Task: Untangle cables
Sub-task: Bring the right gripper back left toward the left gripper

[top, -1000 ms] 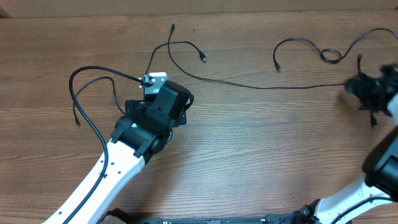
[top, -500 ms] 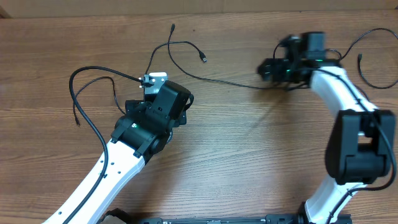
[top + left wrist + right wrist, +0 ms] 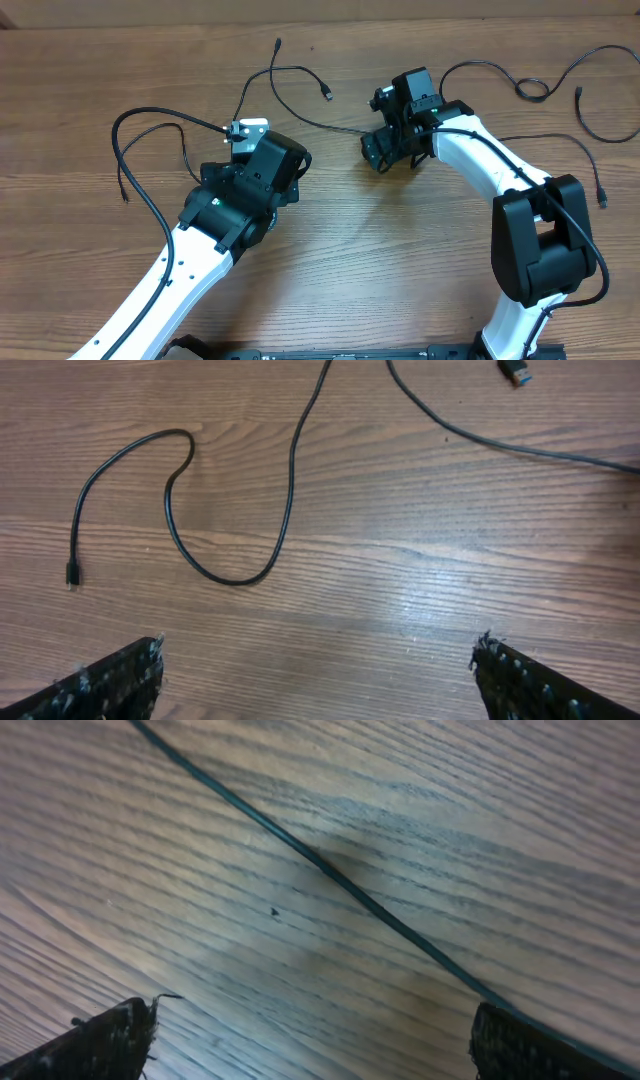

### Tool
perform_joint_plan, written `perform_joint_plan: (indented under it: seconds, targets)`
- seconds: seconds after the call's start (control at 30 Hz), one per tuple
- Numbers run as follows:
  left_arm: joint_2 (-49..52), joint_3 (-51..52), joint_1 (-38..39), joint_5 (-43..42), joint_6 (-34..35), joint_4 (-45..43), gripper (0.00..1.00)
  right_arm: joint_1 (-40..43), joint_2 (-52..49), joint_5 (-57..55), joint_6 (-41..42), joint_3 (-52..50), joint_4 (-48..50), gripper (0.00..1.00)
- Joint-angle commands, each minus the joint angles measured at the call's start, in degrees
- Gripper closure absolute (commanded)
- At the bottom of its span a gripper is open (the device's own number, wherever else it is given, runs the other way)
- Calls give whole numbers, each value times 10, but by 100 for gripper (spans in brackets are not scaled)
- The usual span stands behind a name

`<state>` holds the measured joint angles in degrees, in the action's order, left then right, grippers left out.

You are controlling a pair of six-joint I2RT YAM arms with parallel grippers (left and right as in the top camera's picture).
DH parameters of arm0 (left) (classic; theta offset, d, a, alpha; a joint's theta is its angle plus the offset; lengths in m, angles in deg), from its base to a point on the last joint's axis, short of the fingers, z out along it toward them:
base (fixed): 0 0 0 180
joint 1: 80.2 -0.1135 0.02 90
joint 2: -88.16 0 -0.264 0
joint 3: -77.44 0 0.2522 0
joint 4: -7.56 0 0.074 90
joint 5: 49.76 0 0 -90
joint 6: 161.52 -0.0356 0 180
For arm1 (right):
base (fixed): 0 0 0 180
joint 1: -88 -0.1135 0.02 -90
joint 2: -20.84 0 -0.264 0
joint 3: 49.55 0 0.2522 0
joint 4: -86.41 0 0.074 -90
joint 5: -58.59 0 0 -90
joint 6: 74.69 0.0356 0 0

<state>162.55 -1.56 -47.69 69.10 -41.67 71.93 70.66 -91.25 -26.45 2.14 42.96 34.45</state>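
Wood-grain table (image 3: pixel 400 260), thin black curling cables (image 3: pixel 290 470), left claw (image 3: pixel 320 680) gaping, right claw (image 3: pixel 320 1040) gaping above one strand.

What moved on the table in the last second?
The right gripper swept left from the table's right edge to the middle. It now hovers open above the long cable and grips nothing. The left gripper stayed where it was, open and empty, and the cables near it lie as before.

Looped black cable (image 3: pixel 236 582) on wooden table (image 3: pixel 400 610), fingers (image 3: pixel 110 685) spread wide
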Motion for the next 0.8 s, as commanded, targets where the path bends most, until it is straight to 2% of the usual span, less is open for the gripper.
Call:
perform_joint_plan:
  seconds: [0.0,0.17,0.43,0.77]
  targets:
    - [2,0,-3,-4,0,5,1,3,-1,19,-88,14,-9,0]
    - [2,0,-3,-5,0,6,0,3,-1,59,-162,28,-24,0]
    - [2,0,-3,-4,-1,4,0,3,-1,75,-246,52,9,0]
    - [2,0,-3,-4,-1,-12,0,14,-46,127,-249,51,13,2]
